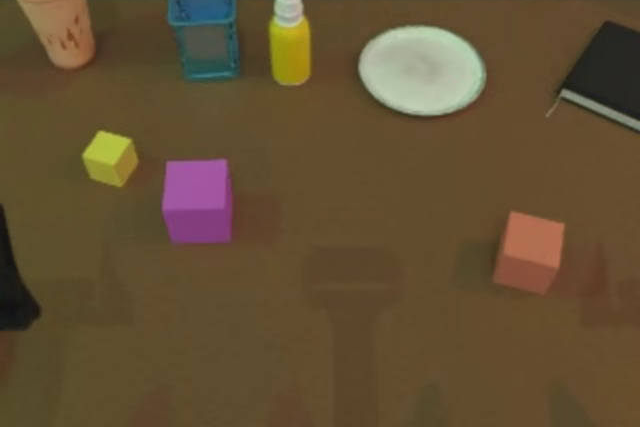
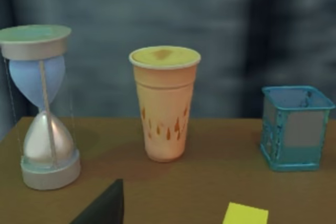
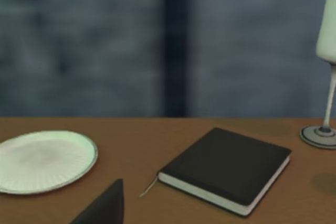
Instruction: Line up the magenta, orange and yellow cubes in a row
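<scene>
Nothing gripped yet; my read is we're at the very start, before the first pick.

Cube positions on the brown wooden table [image 1: 400,197], largest first:
- large matte magenta-purple cube [image 1: 197,200]: left-centre, sitting flat.
- mid-size salmon-orange cube [image 1: 529,251]: right side, a bit nearer than the magenta one, well apart from it.
- small bright yellow cube [image 1: 110,158]: just left of and slightly farther than the magenta cube, close but not touching, turned a little. Its top edge also shows in my left wrist view [image 2: 245,214].

So no row yet: yellow and magenta are neighbours, orange is the outlier.

Next move, as I judge it: right arm fetches the orange cube and sets it in line beside the magenta one; left arm then nudges or re-places the yellow cube so all three share one line. The yellow one needs the most careful centring, being smallest.

End effectors: only a dark part of my left arm shows at the table's left edge in the top view, and a dark tip shows in each wrist view. I cannot tell whether either end effector's fingers are apart or together. Right arm is out of the top view.

Labels/writing: none readable. The tall orange paper cup [image 1: 52,5] has only darker orange drop-shaped marks; the black closed notebook [image 3: 226,169] has a plain cover.
</scene>
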